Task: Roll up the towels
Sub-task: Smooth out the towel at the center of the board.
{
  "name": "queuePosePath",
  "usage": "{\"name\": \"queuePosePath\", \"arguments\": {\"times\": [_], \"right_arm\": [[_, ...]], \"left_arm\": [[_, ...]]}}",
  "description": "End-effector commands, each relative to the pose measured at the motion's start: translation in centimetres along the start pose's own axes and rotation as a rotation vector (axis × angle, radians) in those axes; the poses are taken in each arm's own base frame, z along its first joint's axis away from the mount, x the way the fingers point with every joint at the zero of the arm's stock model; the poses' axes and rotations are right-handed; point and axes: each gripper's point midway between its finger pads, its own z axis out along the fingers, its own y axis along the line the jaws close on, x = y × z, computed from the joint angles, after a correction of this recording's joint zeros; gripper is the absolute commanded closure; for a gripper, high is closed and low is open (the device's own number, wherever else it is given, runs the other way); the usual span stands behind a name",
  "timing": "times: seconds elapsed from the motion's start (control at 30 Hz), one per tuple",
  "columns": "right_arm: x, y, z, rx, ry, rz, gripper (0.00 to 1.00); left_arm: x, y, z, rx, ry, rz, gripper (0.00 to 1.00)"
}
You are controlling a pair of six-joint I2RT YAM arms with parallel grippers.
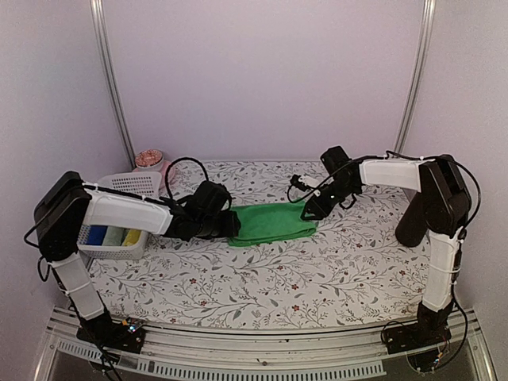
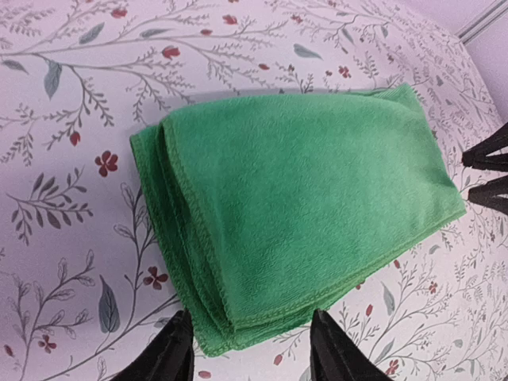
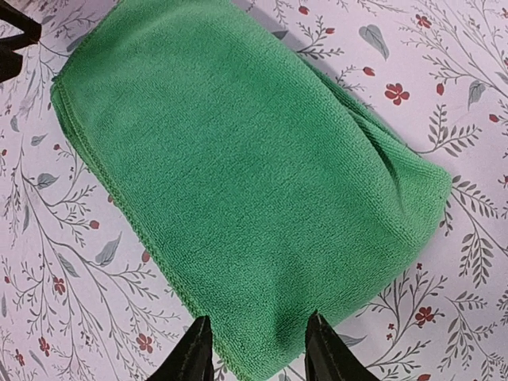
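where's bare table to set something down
Bare: the table between green towel and arm bases, and behind the towel to the wall. Crowded: basket and pink bowl far left; left claw and right claw at the towel's ends.

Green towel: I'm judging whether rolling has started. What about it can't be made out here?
- Top view: left end of the green towel, hidden under the left gripper.
- Right wrist view: its near edge runs off the bottom, between the fingers of the right gripper.
- Both wrist views: whether fingers touch the cloth.
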Motion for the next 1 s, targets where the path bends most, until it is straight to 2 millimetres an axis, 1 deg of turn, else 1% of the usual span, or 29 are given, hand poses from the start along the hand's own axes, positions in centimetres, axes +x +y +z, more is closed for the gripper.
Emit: {"name": "queuePosePath", "arguments": {"times": [0.0,0.07,0.2,0.23,0.3,0.33,0.37,0.4,0.43,0.53,0.6,0.67,0.73,0.8,0.97], "right_arm": [[-1.1,0.8,-0.8,-0.019,-0.039,-0.015,0.6],[-0.8,1.3,-0.3,-0.057,-0.028,-0.011,0.65],[0.0,1.6,0.7,-0.089,0.004,0.004,0.74],[0.2,1.5,0.8,-0.09,0.014,0.006,0.77],[0.7,1.4,1.1,-0.089,0.031,0.01,0.8],[0.9,1.4,1.3,-0.087,0.039,0.013,0.8],[1.1,1.3,1.5,-0.087,0.048,0.016,0.83],[1.3,1.2,1.6,-0.088,0.055,0.02,0.85],[1.5,1.2,1.7,-0.089,0.064,0.022,0.86],[2.2,1.0,2.1,-0.09,0.087,0.033,0.87],[2.4,0.8,2.2,-0.091,0.095,0.041,0.87],[2.7,0.6,2.2,-0.09,0.102,0.049,0.87],[2.9,0.3,2.2,-0.088,0.107,0.057,0.88],[3.2,0.2,2.2,-0.089,0.114,0.063,0.88],[4.1,0.3,2.7,-0.112,0.142,0.078,0.88]], "left_arm": [[-4.1,0.3,-0.7,-0.018,-0.085,0.031,0.51],[-5.4,0.8,-0.1,-0.009,-0.101,0.031,0.57],[-7.5,1.1,1.8,0.007,-0.118,0.045,0.77],[-7.7,1.3,2.5,-0.004,-0.115,0.061,0.8],[-8.2,1.4,3.8,-0.009,-0.109,0.091,0.82],[-8.3,1.0,4.4,0.009,-0.107,0.113,0.84],[-8.3,0.8,5.1,0.019,-0.105,0.126,0.86],[-7.9,0.9,6.0,0.02,-0.091,0.135,0.88],[-7.9,0.7,6.4,0.031,-0.089,0.147,0.89],[-7.7,0.6,7.3,0.026,-0.076,0.162,0.92],[-7.4,0.7,7.8,0.023,-0.063,0.165,0.96],[-6.6,1.1,8.6,0.005,-0.036,0.169,0.97],[-6.0,1.9,9.3,-0.03,-0.015,0.174,0.97],[-5.4,3.0,10.0,-0.083,0.004,0.173,0.97],[-4.0,5.1,10.8,-0.151,0.044,0.156,0.98]]}}
